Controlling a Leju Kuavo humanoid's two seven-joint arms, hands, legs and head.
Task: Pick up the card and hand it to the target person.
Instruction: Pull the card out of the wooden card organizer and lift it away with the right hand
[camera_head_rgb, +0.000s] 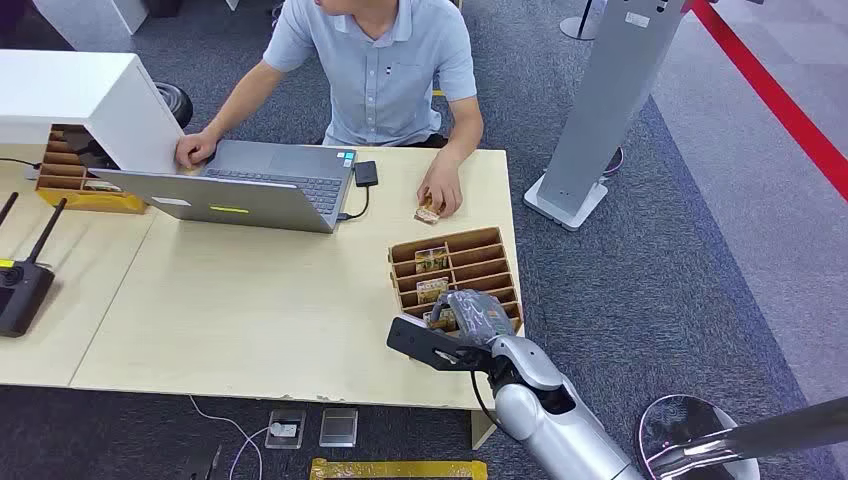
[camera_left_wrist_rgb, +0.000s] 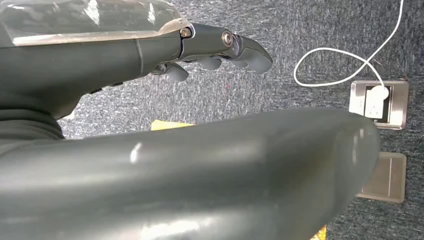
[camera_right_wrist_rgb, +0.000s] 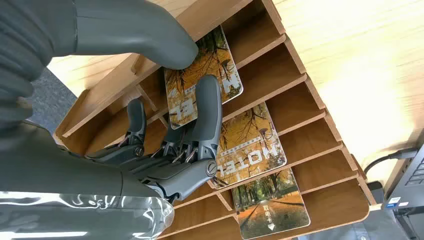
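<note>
Right hand (camera_head_rgb: 470, 318) is down in the wooden slotted rack (camera_head_rgb: 505, 262) at the lower middle of the head view, near the front right corner of the pale table (camera_head_rgb: 250, 310). In the right wrist view the thumb (camera_right_wrist_rgb: 150, 35) and one dark finger (camera_right_wrist_rgb: 207, 112) lie on either side of an autumn-print card (camera_right_wrist_rgb: 227, 65) standing in its slot, both touching it. Fingers narrow around the card, which sits in the rack; whether the grip is firm, I cannot tell.

2 more cards stand in the neighbouring slots: one printed HOTEL (camera_right_wrist_rgb: 250, 145), and a tree-lined one (camera_right_wrist_rgb: 272, 205) toward the lower right of that frame.

In the head view, upper middle, a person in a light blue shirt (camera_head_rgb: 380, 70) sits across the table. One of the person's hands (camera_head_rgb: 440, 190) rests on the tabletop over a small card (camera_head_rgb: 429, 213), just beyond the rack. The other hand (camera_head_rgb: 195, 150) is at an open grey laptop (camera_head_rgb: 250, 185), left of centre.

Left hand (camera_left_wrist_rgb: 210, 55) hangs over grey carpet (camera_left_wrist_rgb: 310, 30) in the left wrist view, fingers held out nearly straight, holding nothing. A white cable (camera_left_wrist_rgb: 340, 60) loops to a floor socket (camera_left_wrist_rgb: 377, 102) at the right edge of that frame.

A black remote controller with antennas sits at the far left of the head view.
</note>
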